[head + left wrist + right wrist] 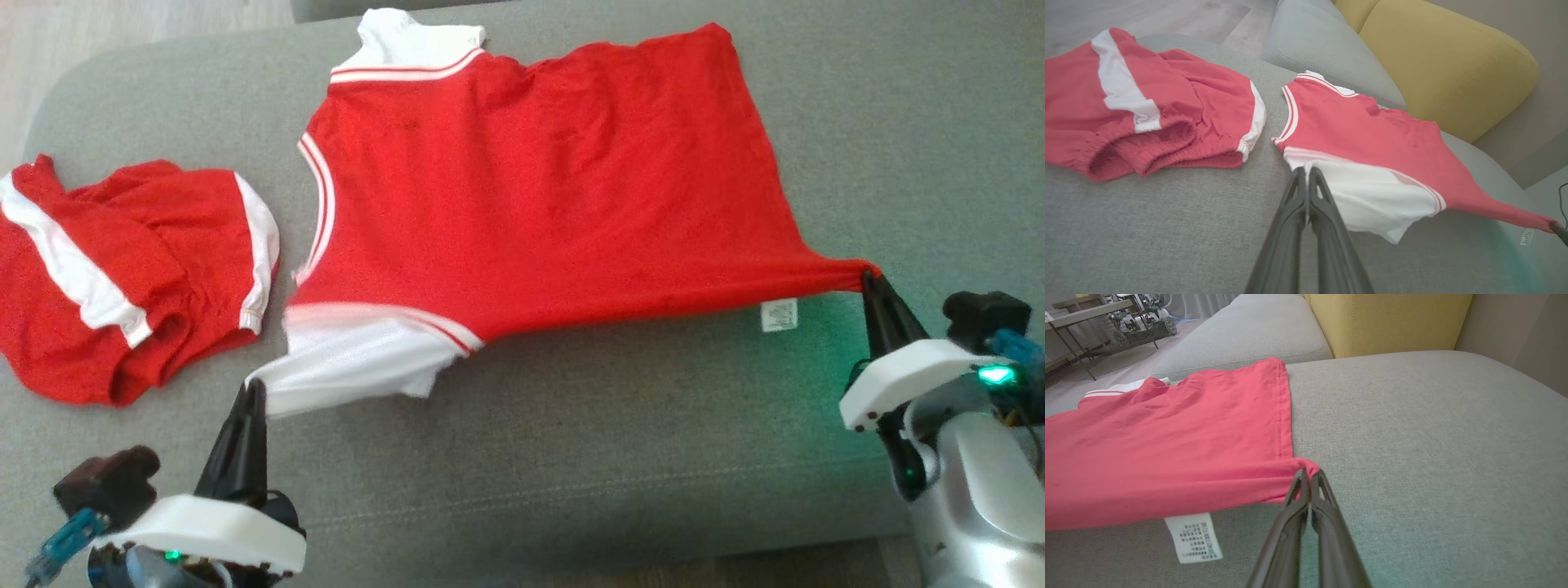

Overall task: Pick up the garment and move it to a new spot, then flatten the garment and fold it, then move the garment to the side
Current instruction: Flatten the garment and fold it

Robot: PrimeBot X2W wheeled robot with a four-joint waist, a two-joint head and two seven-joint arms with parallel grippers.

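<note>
Spotting red shorts [139, 269] bunched at nine o'clock on the grey cushion [612, 457]. Down at seven, left gripper [253, 390] pressed together, nipping the white sleeve [351, 359] corner. Centre stage, red garment [531, 188] spread mostly flat, care label [780, 314] peeking out at four. At three o'clock, right gripper [870, 279] clamped on the hem corner, fabric drawn to a point.

Soft, even daylight; shadows faint. Green glow tints the sofa cushion [620, 457] beside the right hand [870, 279]. The garment [531, 188] looks slightly blurred near the left hand [253, 390].
</note>
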